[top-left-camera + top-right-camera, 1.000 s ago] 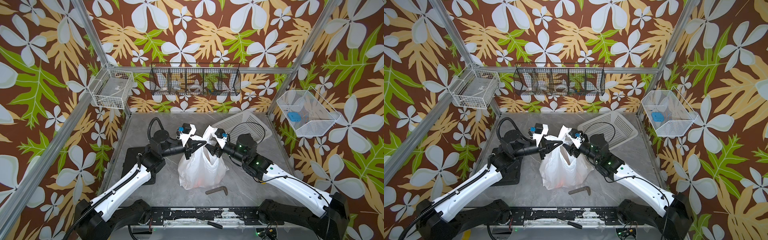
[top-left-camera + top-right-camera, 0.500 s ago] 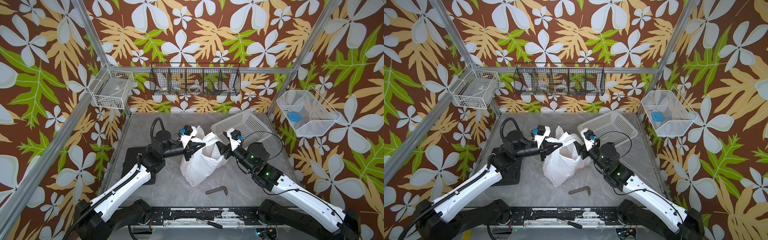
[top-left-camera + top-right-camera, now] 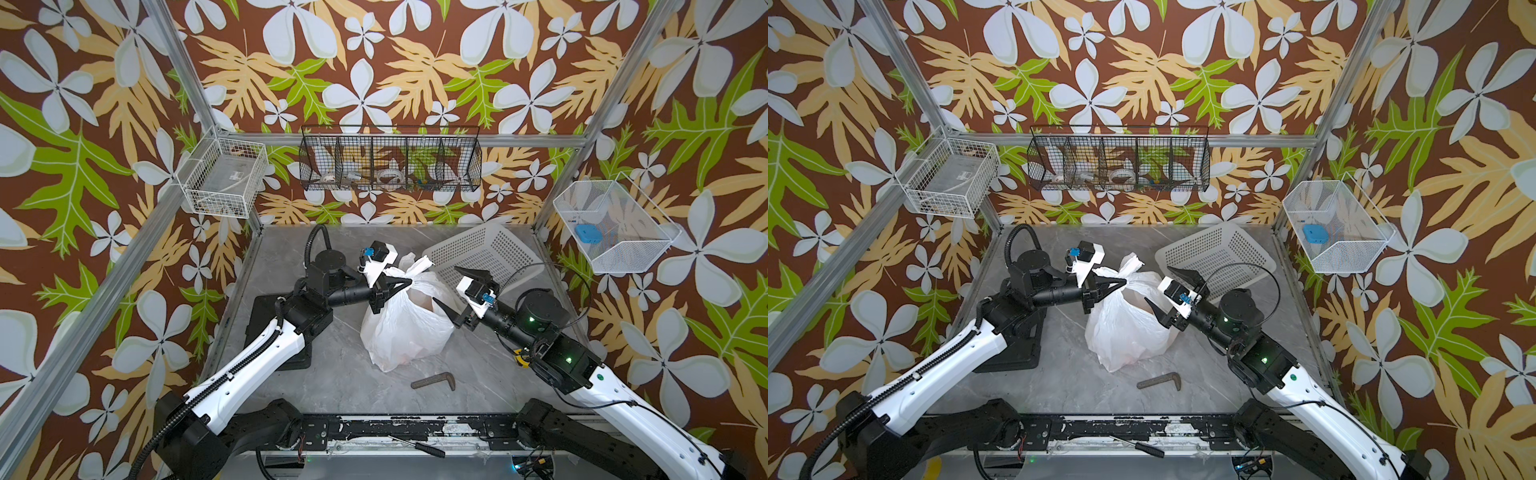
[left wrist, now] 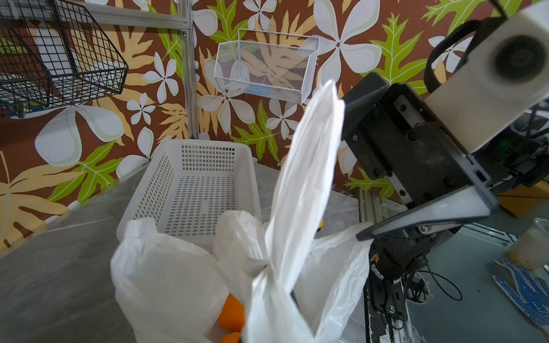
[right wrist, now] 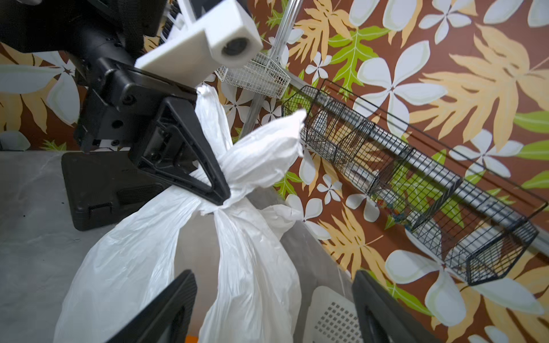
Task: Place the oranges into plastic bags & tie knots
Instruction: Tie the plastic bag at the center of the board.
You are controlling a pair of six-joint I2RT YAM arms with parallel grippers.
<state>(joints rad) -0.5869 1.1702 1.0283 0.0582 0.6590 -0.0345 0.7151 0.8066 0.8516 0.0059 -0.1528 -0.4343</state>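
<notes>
1. One plastic bag [image 3: 407, 328], on the surface [image 3: 332, 374], holds oranges [image 4: 231, 310].
2. Left end effector [image 3: 409, 282]: clenched on the knot [image 3: 405, 272].
3. Right end effector [image 3: 444, 283]: gripped a handle earlier, now released beside the bag.

This was a robot lab's enclosed test cell. Aluminium frame posts [image 3: 188, 70] carried tropical-flower wallpaper [image 3: 374, 62] around a grey table [image 3: 345, 382]. Wire baskets hung at ten [image 3: 222, 178], twelve [image 3: 390, 158] and two o'clock [image 3: 615, 228]. A left arm [image 3: 257, 357] and right arm [image 3: 623, 411] stood on a scuffed black rail [image 3: 415, 428] at six.
</notes>
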